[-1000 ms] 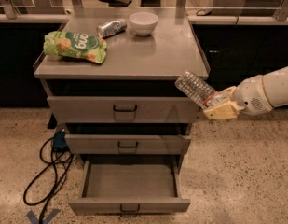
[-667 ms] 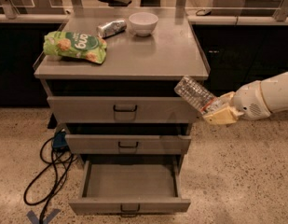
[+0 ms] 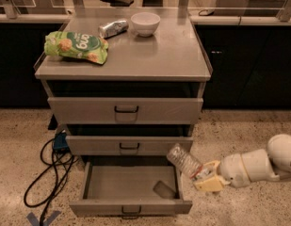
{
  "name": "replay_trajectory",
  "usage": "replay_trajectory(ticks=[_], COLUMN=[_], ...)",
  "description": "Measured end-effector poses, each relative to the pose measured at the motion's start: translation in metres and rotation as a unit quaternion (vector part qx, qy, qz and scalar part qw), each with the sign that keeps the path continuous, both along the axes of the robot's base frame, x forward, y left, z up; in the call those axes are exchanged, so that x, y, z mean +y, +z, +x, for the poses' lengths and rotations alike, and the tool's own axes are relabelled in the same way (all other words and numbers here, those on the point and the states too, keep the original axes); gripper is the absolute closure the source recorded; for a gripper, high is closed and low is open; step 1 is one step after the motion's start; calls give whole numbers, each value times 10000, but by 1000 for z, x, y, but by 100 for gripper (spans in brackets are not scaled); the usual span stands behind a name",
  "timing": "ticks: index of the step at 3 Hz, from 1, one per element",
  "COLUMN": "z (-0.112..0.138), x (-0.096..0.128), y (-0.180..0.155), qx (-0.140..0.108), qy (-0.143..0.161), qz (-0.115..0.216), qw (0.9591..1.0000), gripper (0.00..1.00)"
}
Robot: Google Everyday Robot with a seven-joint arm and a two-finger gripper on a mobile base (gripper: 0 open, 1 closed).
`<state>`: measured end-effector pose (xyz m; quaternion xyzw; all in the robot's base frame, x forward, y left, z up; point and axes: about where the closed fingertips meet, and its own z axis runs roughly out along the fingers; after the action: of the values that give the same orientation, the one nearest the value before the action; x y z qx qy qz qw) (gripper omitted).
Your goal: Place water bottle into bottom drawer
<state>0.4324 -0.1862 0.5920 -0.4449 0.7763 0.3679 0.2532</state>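
The water bottle (image 3: 184, 161), clear crinkled plastic, is held tilted in my gripper (image 3: 205, 177), its free end pointing up-left over the right rim of the bottom drawer (image 3: 131, 183). My gripper is shut on the bottle's lower end, just right of the drawer's right wall, at the end of my white arm (image 3: 258, 166) coming from the right. The bottom drawer is pulled open, with a flat grey floor showing the bottle's shadow near its right front corner. The bottle's cap is hidden in the gripper.
The middle drawer (image 3: 128, 145) and top drawer (image 3: 126, 109) are shut. On the cabinet top (image 3: 159, 55) lie a green snack bag (image 3: 76, 46), a silver can (image 3: 113, 28) and a white bowl (image 3: 145, 22). Black cables (image 3: 51, 173) trail on the floor at the left.
My gripper has carried the bottle down from beside the top drawer to the level of the open bottom drawer's right rim. The camera has not shifted its view.
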Motion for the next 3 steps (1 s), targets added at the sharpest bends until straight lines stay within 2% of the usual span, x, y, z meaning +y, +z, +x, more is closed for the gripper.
replay_trajectory(ticks=[1, 2, 3], z=[-55, -69, -69], x=[29, 44, 44], y=[-128, -155, -155], qx=[980, 1236, 1235], qy=[338, 413, 413], qz=[70, 293, 293], qw=[9946, 9910, 9911], gripper=[100, 100, 100])
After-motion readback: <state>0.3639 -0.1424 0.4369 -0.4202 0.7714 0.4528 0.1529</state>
